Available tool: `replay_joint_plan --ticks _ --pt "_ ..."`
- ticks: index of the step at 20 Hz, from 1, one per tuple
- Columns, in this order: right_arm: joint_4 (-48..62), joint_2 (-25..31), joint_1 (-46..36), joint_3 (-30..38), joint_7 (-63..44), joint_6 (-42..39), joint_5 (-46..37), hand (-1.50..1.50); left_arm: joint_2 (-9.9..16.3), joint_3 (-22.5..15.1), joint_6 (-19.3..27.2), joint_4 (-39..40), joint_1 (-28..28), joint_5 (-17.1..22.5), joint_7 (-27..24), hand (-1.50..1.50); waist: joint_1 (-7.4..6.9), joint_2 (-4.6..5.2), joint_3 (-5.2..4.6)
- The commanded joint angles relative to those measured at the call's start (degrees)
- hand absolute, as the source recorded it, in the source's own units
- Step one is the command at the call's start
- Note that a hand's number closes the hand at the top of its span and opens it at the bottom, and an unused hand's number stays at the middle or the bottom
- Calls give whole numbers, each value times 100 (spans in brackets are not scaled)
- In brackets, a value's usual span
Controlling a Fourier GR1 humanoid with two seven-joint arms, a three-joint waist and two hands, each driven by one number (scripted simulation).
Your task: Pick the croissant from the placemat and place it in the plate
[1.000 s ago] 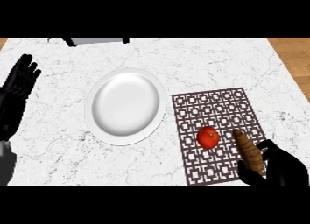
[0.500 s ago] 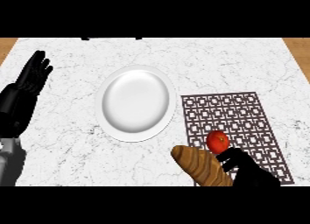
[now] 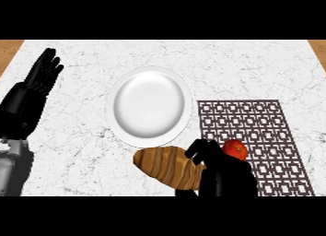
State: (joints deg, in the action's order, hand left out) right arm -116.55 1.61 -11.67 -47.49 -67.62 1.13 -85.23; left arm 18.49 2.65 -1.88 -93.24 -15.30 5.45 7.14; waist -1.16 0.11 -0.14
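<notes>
Gripping the croissant [image 3: 171,167] in curled fingers, the right robot hand [image 3: 217,168] holds it above the tabletop [image 3: 261,69], the plate [image 3: 149,106] just ahead-left awaiting it; the left robot hand [image 3: 33,92] rests open.

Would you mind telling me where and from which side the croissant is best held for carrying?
Probably where the right hand already grips it: the croissant lies lengthwise toward the plate, so holding its right end from the placemat side leaves the left tip free.
</notes>
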Motion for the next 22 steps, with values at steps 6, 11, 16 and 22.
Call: replay_joint_plan --ticks 6,11,16,22 --pt "1801 -156 -1994 1067 -1075 869 1614 150 -39 -101 -77 157 -209 -106 -101 0 -203 67 7" --pt "3093 -157 -2838 1733 -822 1168 2130 150 -27 -71 -79 300 -461 -103 37 0 -238 93 9" --pt "4446 -158 -3482 1763 -788 1690 2454 150 -134 -136 -121 289 -401 -66 -10 0 -291 76 9" --pt "5783 -158 -3884 2094 -210 2493 3195 150 -323 -295 -38 505 -591 -209 -69 0 -387 147 16"
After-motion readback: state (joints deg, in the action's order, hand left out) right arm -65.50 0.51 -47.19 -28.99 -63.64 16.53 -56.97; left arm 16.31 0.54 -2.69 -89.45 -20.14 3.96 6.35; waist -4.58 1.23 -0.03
